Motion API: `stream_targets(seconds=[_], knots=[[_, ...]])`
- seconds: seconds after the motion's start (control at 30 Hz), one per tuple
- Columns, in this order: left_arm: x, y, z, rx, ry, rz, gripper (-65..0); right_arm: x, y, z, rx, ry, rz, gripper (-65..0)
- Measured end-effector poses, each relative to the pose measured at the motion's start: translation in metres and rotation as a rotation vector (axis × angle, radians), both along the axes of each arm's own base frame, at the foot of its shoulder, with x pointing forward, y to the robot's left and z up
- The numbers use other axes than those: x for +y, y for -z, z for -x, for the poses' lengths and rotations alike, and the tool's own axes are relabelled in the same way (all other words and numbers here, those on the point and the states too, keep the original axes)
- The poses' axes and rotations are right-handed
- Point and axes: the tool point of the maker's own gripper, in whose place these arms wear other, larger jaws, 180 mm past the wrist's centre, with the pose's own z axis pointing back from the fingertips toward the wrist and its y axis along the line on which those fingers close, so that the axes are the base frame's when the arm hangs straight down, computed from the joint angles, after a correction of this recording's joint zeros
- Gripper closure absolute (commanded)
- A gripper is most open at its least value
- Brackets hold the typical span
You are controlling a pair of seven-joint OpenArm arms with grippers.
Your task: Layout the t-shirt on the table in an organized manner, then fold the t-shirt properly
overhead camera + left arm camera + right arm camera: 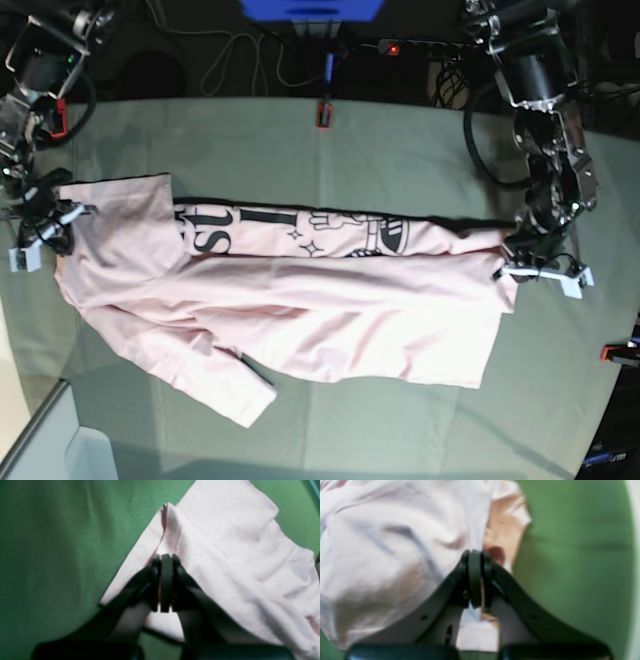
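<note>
Pinching a raised ridge of pale pink cloth, the left claw [166, 557] has its black fingers pressed together on the t-shirt [225, 555], the fabric peaking up between them in the left wrist view. From that grip the cloth slopes away in creased folds over the green covering of the worktop [55, 555]. The right claw [476, 555] is likewise closed on the shirt's edge, with a peach-toned fold showing just beside its fingers in the blurred right wrist view, and bare green cloth lies to one side of it. Seen from the base camera, the left claw [515, 255] holds one end of the t-shirt [330, 310] at that view's right, and the right claw [55, 235] holds the opposite end at that view's left, so the garment stretches lengthwise between the two arms across the middle of the worktop [400, 150]. Black serif lettering and small printed figures run along the shirt's far edge, partly folded under. One sleeve [215, 385] points toward the near side. A red-and-black clamp [322, 113] sits on the far rim, another [620, 351] at the right rim.
</note>
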Motion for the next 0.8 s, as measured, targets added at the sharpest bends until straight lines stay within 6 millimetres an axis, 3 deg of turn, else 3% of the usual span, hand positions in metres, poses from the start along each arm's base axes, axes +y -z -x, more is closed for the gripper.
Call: stream_targets(seconds=[0.13, 0.23, 0.47, 0.53, 0.6, 0.7, 0.8], knots=[[0.007, -0.029, 0.004, -0.071, 0.003, -0.06, 0.0, 0.003, -0.045, 0.002, -0.151, -0.013, -0.013, 0.0], [0.007, -0.043, 0.008, -0.103, 0.015, -0.086, 0.0, 0.006, -0.055, 0.017, -0.157, -0.028, 0.004, 0.0], [0.007, -0.055, 0.035, -0.112, 0.031, -0.139, 0.0, -0.021, -0.099, 0.045, -0.292, 0.058, 0.002, 0.0], [0.008, -0.06, 0.039, -0.125, 0.035, -0.151, 0.0, -0.025, -0.093, 0.057, -0.267, 0.073, -0.002, 0.0], [0.007, -0.056, 0.042, -0.114, 0.036, -0.148, 0.0, -0.025, -0.075, 0.065, -0.208, 0.077, -0.015, 0.0], [0.007, -0.05, 0.044, -0.099, 0.033, -0.14, 0.0, -0.011, -0.052, 0.058, -0.162, 0.058, -0.067, -1.0], [0.005, -0.047, 0.043, -0.092, 0.032, -0.13, 0.0, -0.002, -0.053, 0.035, -0.179, 0.004, -0.075, -13.4]])
